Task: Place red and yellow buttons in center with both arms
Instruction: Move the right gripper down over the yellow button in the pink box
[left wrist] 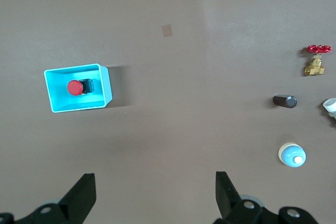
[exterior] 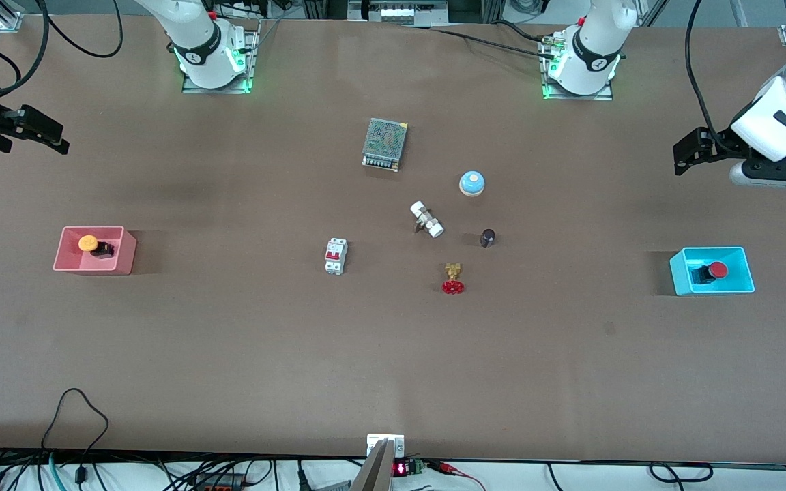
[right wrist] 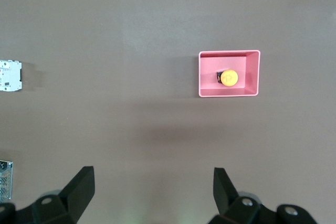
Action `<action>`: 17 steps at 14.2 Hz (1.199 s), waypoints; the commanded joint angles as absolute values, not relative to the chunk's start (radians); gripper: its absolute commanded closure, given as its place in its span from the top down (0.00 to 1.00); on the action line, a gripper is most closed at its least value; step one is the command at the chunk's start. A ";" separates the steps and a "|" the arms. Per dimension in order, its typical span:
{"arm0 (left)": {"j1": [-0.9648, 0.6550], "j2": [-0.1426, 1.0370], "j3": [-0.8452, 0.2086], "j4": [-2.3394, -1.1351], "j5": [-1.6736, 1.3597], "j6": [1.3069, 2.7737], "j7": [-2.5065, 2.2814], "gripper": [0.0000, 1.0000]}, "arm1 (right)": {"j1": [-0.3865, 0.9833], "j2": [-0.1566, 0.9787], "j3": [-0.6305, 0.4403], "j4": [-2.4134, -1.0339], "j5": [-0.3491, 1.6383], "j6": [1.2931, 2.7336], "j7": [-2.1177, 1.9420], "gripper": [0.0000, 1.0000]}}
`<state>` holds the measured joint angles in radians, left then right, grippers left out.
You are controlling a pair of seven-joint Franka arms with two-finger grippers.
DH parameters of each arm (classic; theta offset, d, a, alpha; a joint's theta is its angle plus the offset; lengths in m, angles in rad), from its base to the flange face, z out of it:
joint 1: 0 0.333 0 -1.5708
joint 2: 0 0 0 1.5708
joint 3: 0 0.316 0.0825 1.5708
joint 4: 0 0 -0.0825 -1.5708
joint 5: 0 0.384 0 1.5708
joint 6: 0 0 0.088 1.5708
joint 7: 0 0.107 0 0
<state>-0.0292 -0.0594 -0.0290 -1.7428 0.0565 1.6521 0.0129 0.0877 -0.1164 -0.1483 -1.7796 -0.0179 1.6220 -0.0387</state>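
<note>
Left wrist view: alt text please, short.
Red button sits in a cyan bin on the brown table, with the open left gripper above bare tabletop. A valve, a dark knob and a blue bell lie apart.

Yellow button (exterior: 89, 243) in pink bin (exterior: 127, 254), red button (exterior: 717, 270) in cyan bin (exterior: 746, 270)

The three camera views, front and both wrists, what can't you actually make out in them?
- Red button: its black body is too small to make out in detail in the front view.
- Yellow button: its cap covers the body in the right wrist view.
- Left gripper and right gripper: cut off by the edges of the wrist views.
- Breaker: markings too small.
</note>
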 commanded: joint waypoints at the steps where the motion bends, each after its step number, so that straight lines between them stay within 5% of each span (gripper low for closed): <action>1: -0.026 -0.057 -0.035 -1.723 0.074 1.632 0.008 1.00 | 0.091 -0.135 -0.150 -1.779 -0.031 1.601 -0.037 1.00; 10: -0.026 -0.057 -0.035 -1.723 0.075 1.632 0.008 1.00 | 0.081 -0.083 -0.156 -1.775 -0.029 1.620 -0.037 1.00; 17: -0.026 -0.046 -0.031 -1.723 0.077 1.640 -0.006 1.00 | 0.017 0.093 -0.158 -1.775 -0.067 1.827 -0.054 1.00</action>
